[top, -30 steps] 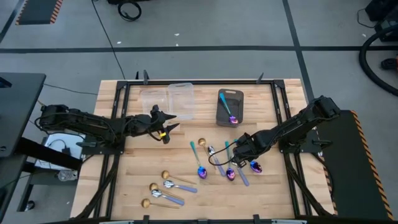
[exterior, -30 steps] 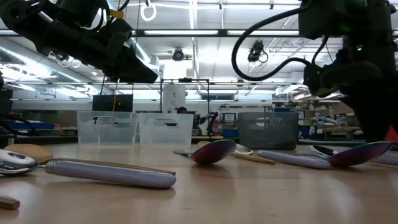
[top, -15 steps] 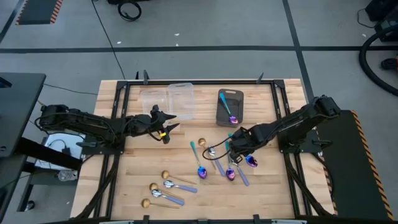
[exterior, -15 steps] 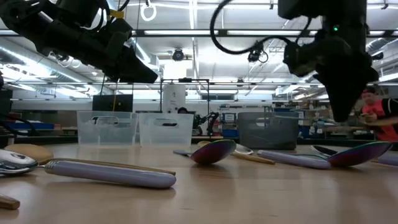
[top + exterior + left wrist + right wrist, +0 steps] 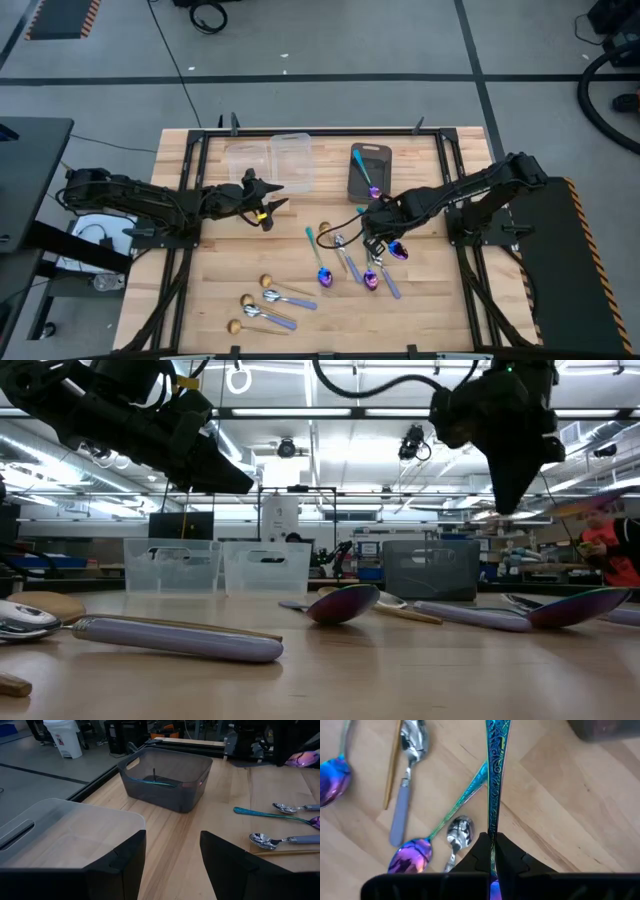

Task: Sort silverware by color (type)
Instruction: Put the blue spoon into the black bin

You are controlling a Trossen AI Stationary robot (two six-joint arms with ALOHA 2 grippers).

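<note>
- The right gripper [image 5: 491,851] is clenching an iridescent spoon [image 5: 493,780] by its teal handle, just short of the dark grey bin [image 5: 368,170].
- The left gripper [image 5: 172,851] is hovering released, fingers apart, beside the clear bins [image 5: 270,160] — well left of the grey bin.

A pale wooden worktop [image 5: 210,290] stands on a grey concrete floor [image 5: 330,40] crossed by dark lines. Beyond it, bright ceiling strip lights [image 5: 330,412] hang over a cluttered workshop. A white trash bin [image 5: 64,738] stands on the floor.

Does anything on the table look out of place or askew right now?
Nothing stands out. The unsorted spoons lie scattered as expected, one iridescent spoon is in the dark bin, and the right gripper grips another spoon's teal handle.
</note>
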